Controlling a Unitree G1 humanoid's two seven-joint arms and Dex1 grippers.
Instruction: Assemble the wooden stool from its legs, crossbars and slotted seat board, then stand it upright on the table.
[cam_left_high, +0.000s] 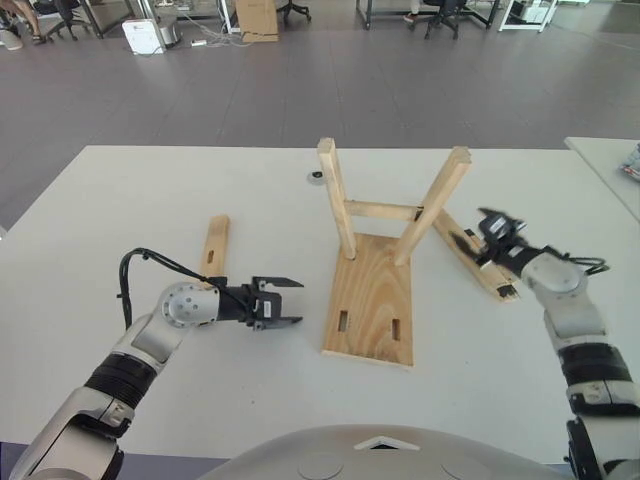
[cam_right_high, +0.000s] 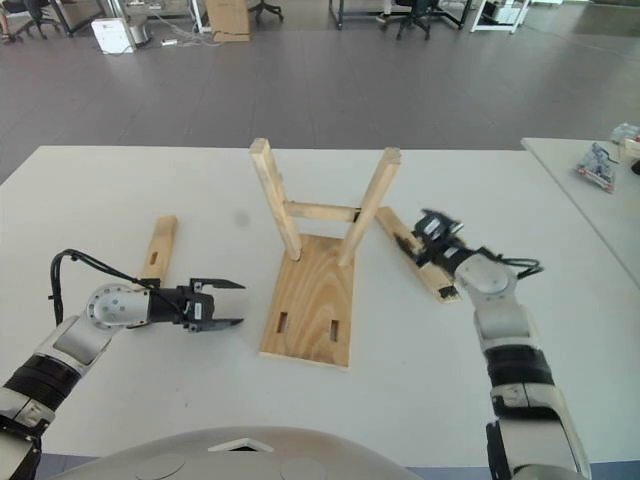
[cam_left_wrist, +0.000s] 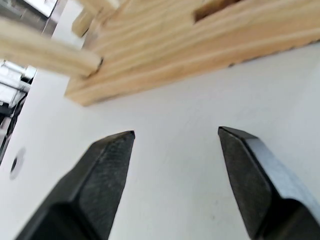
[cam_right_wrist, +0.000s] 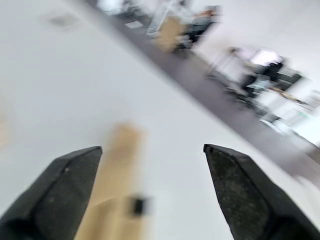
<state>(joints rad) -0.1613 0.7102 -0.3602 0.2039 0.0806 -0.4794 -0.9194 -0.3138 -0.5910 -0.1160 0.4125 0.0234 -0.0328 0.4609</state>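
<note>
Seat board lies flat mid-table. Left upright leg and right upright leg stand at its far end, with a crossbar between them. My left gripper is just left of the board, and a loose leg lies behind it. A second loose leg lies right of the board, with my right gripper over it.

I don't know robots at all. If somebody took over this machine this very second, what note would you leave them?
Left gripper: jaws open, empty, beside the seat board.
Right gripper: jaws open, over a loose leg lying right of the board.
Second loose leg lies on the table to the left.
Done: two legs, joined by a crossbar, stand in the board's far end.
Left: fill the near slots, then turn the stool upright.
</note>
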